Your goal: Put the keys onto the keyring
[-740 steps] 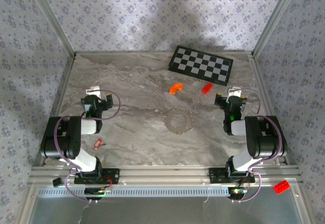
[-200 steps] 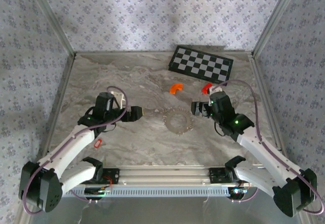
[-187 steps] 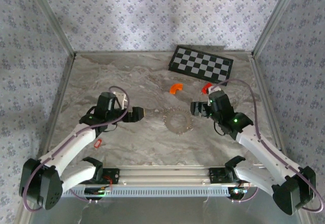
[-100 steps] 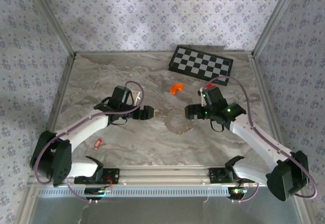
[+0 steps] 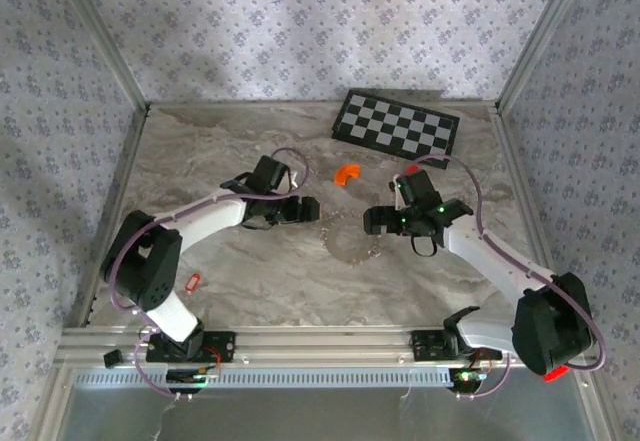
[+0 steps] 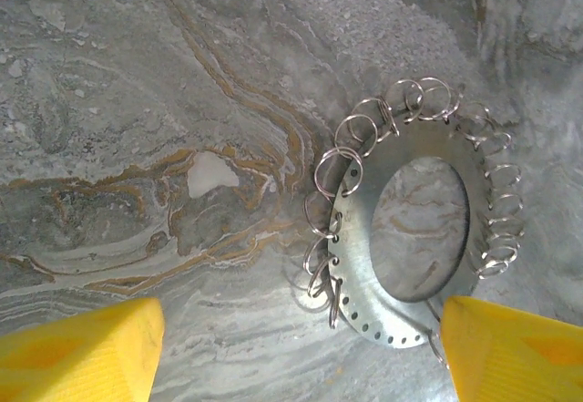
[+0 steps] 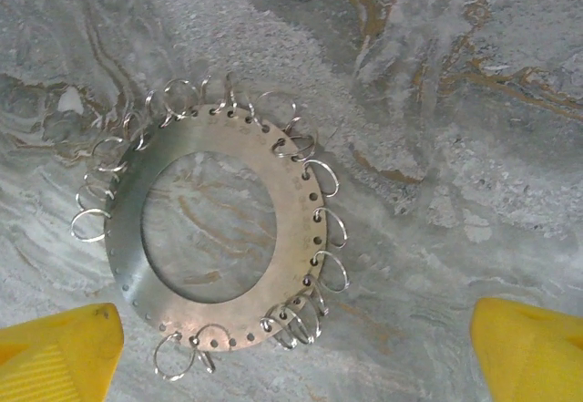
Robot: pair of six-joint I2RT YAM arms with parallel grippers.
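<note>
Both left tool [image 6: 296, 352] and right tool [image 7: 293, 352] gape above the keyring [image 7: 293, 224], a silvery loop-fringed holed disc.

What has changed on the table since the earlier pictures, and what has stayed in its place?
Both arms unfolded from their bases and reached inward over the table. The left gripper and the right gripper now hover, open, on either side of the keyring. Nothing was grasped or released. The keyring, the red key at the near left, the orange arc piece and the checkered board stayed where they were.

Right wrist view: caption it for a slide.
Open right gripper poised above the keyring on the marble table.
</note>
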